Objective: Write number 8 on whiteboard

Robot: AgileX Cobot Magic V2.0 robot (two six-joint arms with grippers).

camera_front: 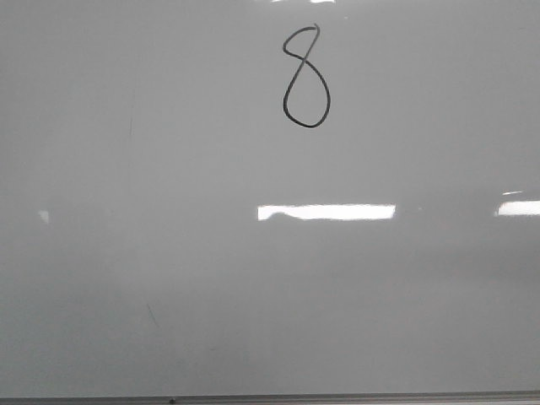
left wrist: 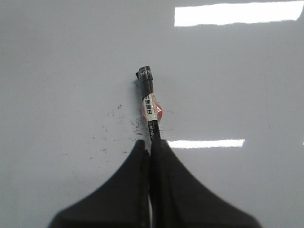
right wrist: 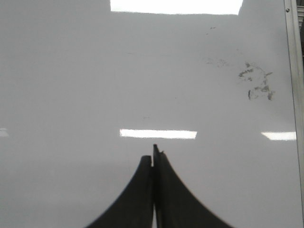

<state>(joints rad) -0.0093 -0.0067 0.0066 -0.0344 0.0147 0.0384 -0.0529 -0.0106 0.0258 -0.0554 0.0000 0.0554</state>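
A thin black number 8 [camera_front: 305, 78] stands near the top middle of the whiteboard [camera_front: 169, 253] in the front view. No gripper shows in that view. In the left wrist view my left gripper [left wrist: 151, 145] is shut on a black marker [left wrist: 149, 107] with a white and red label, its capped end pointing away from the fingers over the board [left wrist: 57, 71]. In the right wrist view my right gripper [right wrist: 153, 159] is shut and empty over the board [right wrist: 71, 71].
The board's thin metal bottom edge [camera_front: 253, 399] runs along the front. A metal side frame [right wrist: 294, 95] shows in the right wrist view, with smudged ink marks [right wrist: 256, 83] beside it. Small ink specks [left wrist: 114, 128] lie near the marker.
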